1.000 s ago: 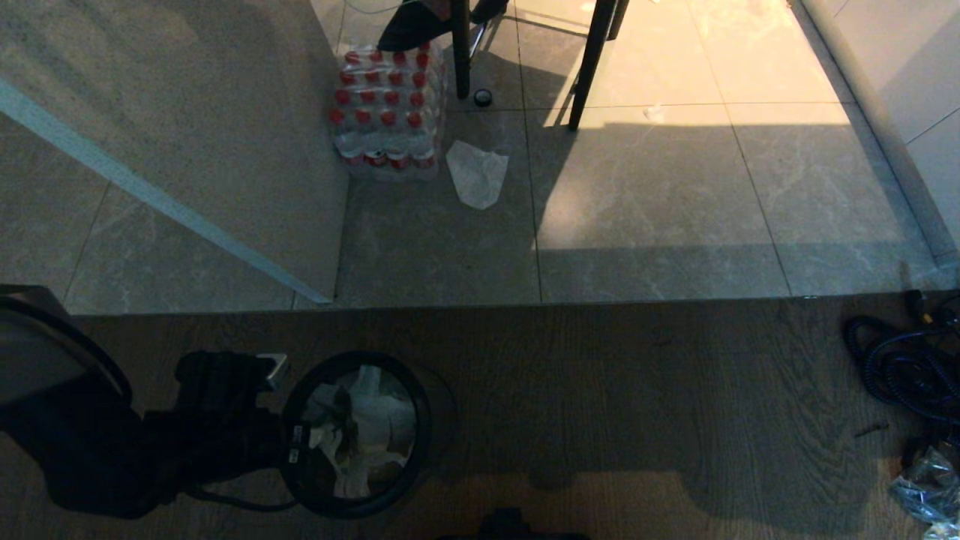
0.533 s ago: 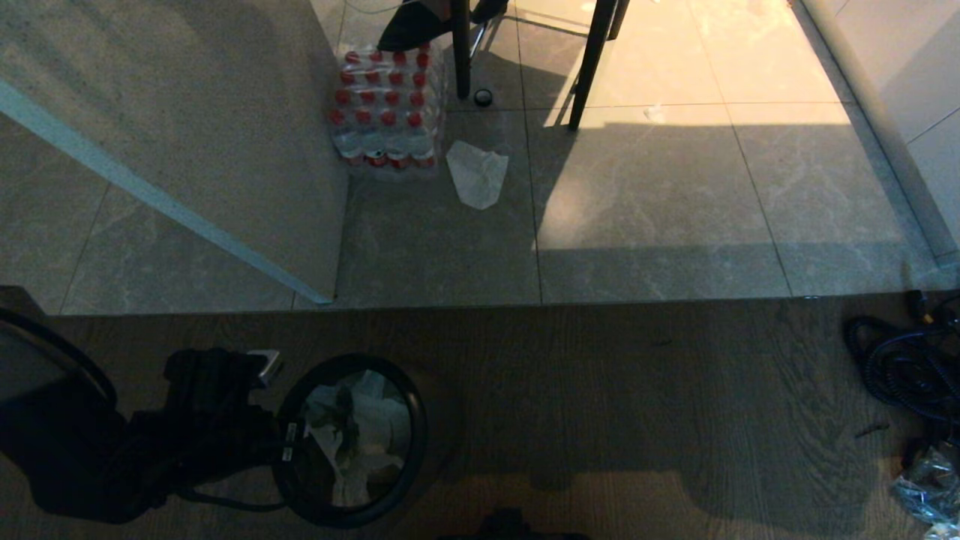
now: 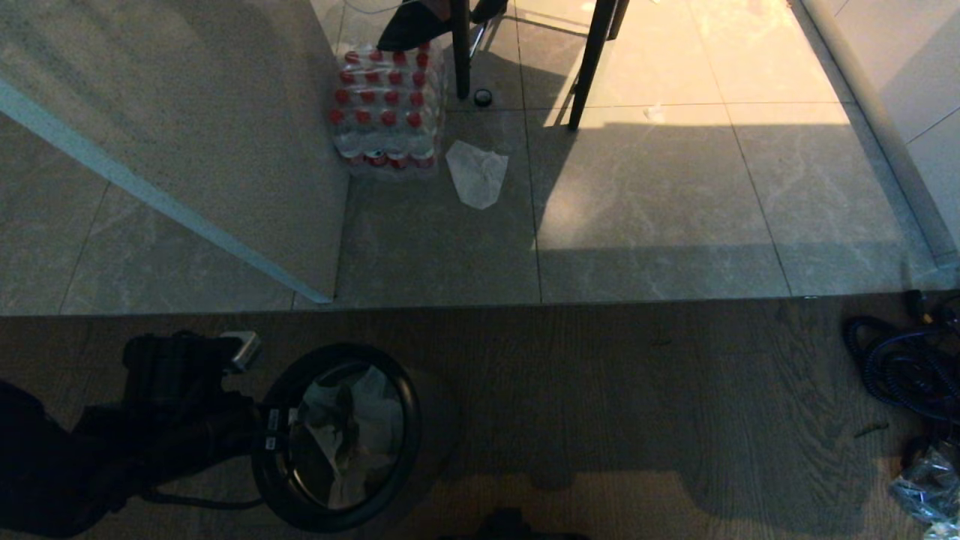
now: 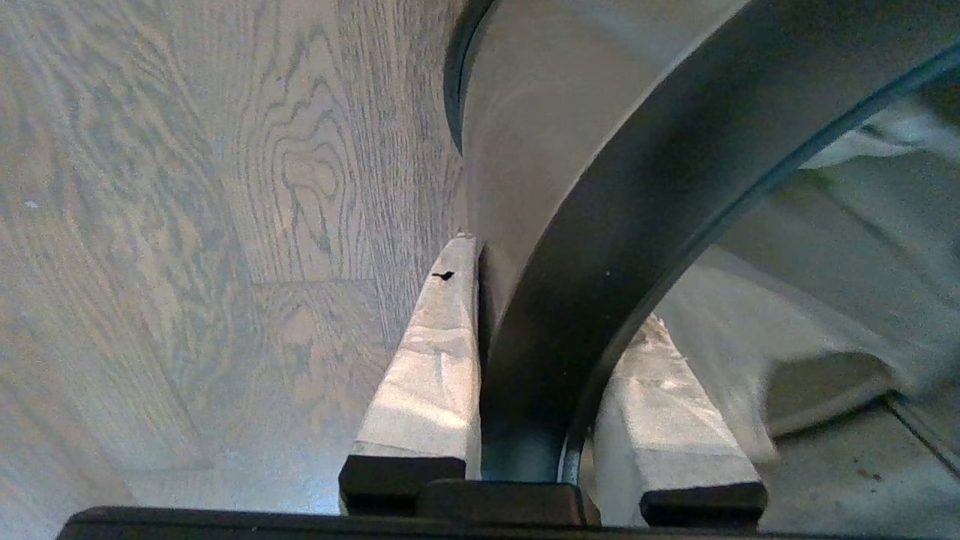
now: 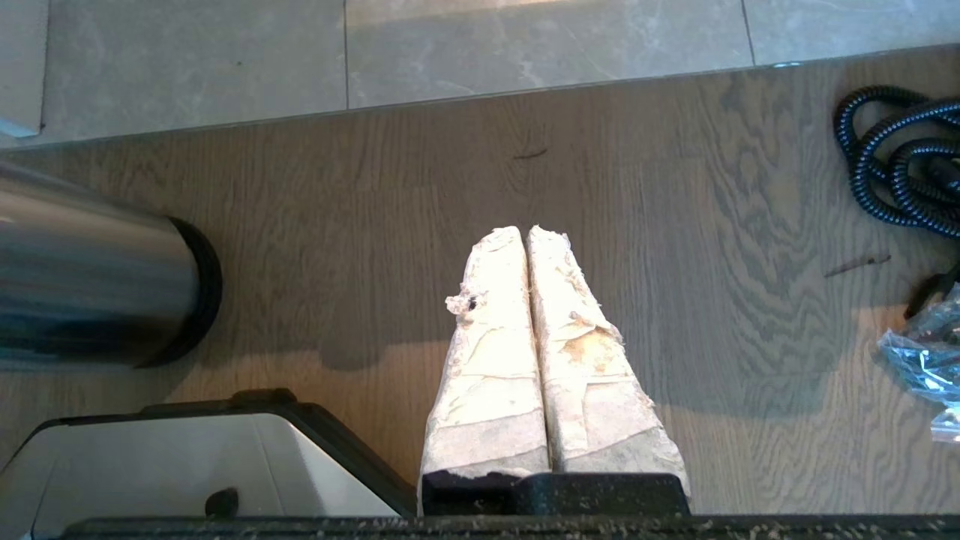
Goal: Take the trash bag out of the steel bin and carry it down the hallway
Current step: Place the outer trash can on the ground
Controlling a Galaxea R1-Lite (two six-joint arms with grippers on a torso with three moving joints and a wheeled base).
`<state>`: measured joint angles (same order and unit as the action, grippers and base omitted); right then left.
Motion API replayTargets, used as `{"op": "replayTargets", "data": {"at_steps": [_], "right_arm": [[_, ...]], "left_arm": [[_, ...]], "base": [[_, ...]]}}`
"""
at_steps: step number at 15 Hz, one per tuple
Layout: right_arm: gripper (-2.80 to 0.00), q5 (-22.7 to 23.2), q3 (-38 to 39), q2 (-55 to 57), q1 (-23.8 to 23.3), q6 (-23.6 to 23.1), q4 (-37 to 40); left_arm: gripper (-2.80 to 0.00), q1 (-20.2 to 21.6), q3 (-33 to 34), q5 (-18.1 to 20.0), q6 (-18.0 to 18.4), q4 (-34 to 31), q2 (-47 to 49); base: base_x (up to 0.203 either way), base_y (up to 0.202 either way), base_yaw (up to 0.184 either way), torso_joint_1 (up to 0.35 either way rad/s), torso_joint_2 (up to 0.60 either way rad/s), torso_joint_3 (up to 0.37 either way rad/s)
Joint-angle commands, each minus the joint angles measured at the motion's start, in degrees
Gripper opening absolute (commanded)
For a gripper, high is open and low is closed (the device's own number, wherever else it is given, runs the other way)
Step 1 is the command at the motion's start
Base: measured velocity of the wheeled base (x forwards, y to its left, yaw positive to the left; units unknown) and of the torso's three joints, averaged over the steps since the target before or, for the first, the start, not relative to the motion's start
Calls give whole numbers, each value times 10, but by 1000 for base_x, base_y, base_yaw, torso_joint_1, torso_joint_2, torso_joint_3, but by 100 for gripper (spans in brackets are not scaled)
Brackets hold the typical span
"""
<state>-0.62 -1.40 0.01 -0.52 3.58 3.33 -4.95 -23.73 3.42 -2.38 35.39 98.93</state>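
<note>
The steel bin (image 3: 339, 439) stands on the wood floor at the lower left of the head view, with its dark rim (image 4: 637, 225) facing up. The white trash bag (image 3: 358, 424) lies crumpled inside it. My left gripper (image 3: 264, 441) comes in from the left and is shut on the rim, one finger outside the wall and one inside (image 4: 555, 285). A bit of the bag (image 4: 877, 142) shows past the rim. My right gripper (image 5: 529, 232) hangs shut and empty over bare wood, to the right of the bin (image 5: 90, 277).
A pack of red-capped bottles (image 3: 386, 112) and a flat white wrapper scrap (image 3: 478, 174) lie on the tiles ahead, near black chair legs (image 3: 592, 60). A slanted panel (image 3: 187, 135) fills the upper left. A black coiled hose (image 3: 900, 367) and crinkled plastic (image 3: 926, 480) lie at the right.
My left arm has drawn back to the left, and the bin has shifted left with it and looks slightly larger. The bag stays inside.
</note>
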Motion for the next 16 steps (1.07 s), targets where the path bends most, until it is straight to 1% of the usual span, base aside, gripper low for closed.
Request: {"op": "replayTargets", "data": {"at_steps": [1,2,4,7,9,10,13,14,16], "right_arm": [[-280,0,0,-1,0,0,0],[-280,0,0,-1,0,0,0],[-280,0,0,-1,0,0,0],[-280,0,0,-1,0,0,0],[-280,0,0,-1,0,0,0],[-280,0,0,-1,0,0,0],[-280,0,0,-1,0,0,0],[-280,0,0,-1,0,0,0],[-280,0,0,-1,0,0,0]], "left_arm": [[-280,-1,-14,1,-3,-37,-86],[-280,-1,-26,1,-4,-72,-112],[-280,-1,-67,2,-6,-163,-183],[-280,-1,-113,3,-9,-275,-237],[-280,-1,-117,3,-12,-281,-240],[-280,0,-137,3,-19,-312,-257],[-280,1,-279,1,-42,-461,-343],[-280,2,-302,1,-49,-501,-359],[-280,9,-318,-1,-53,-527,-365]], "base": [[0,0,0,0,0,0],[0,0,0,0,0,0],[0,0,0,0,0,0],[0,0,0,0,0,0],[0,0,0,0,0,0],[0,0,0,0,0,0],[0,0,0,0,0,0],[0,0,0,0,0,0],[0,0,0,0,0,0]]}}
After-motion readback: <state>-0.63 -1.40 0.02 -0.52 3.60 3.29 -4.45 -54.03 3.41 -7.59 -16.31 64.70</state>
